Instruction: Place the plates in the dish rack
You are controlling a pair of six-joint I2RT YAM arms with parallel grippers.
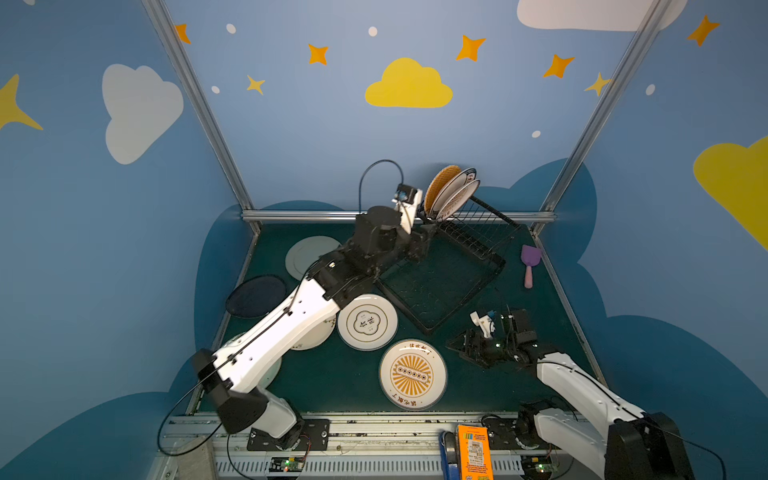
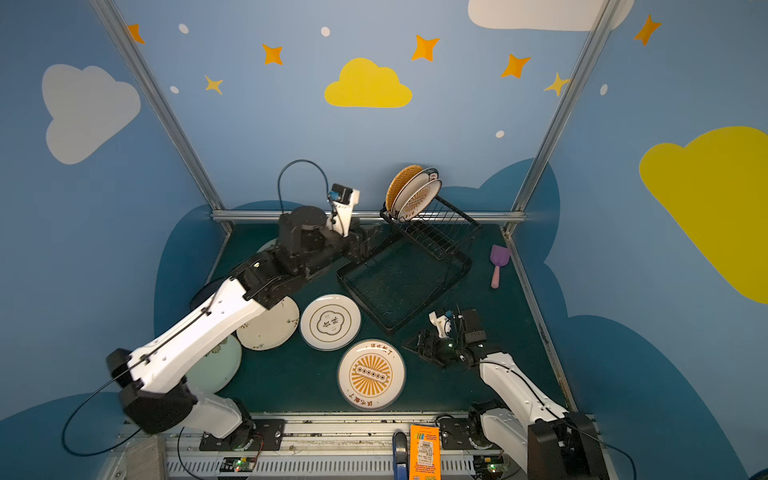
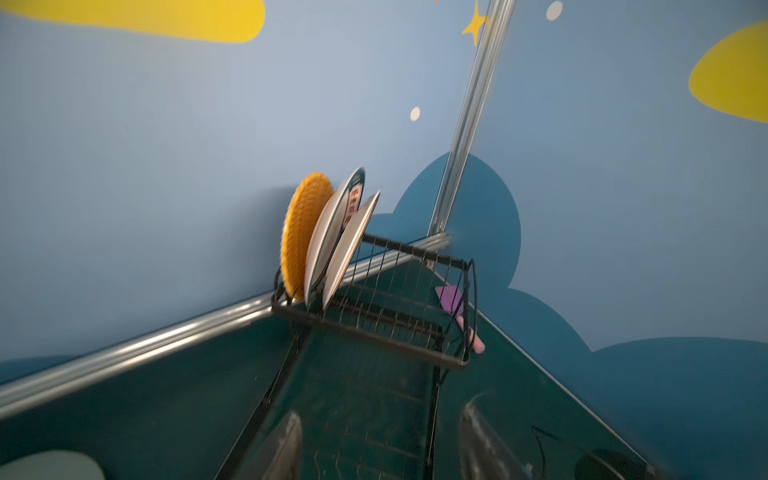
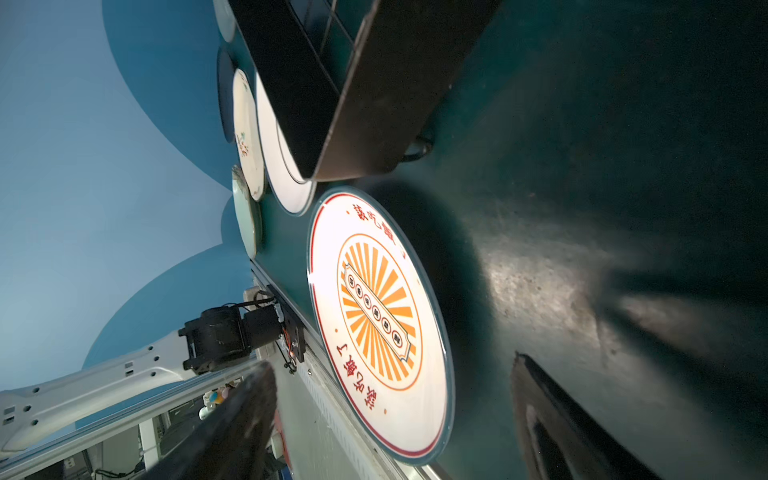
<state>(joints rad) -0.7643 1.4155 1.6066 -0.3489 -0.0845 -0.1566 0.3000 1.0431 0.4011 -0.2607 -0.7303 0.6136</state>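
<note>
Racked plates (image 1: 453, 193): three on edge in the dish rack (image 1: 494, 212), back of the green mat (image 1: 332, 382).
Sunburst plate (image 1: 412, 374): flat, near front.
Left gripper (image 3: 380, 415): apart, empty, facing the rack.
Right gripper (image 4: 390, 361): apart, empty, beside sunburst plate.

Glossy plates (image 1: 412, 374) — matt mtl rack (image 1: 436, 286)

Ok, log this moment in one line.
dish rack: three plates standing | left gripper: open, empty | right gripper: open, beside sunburst plate
</note>
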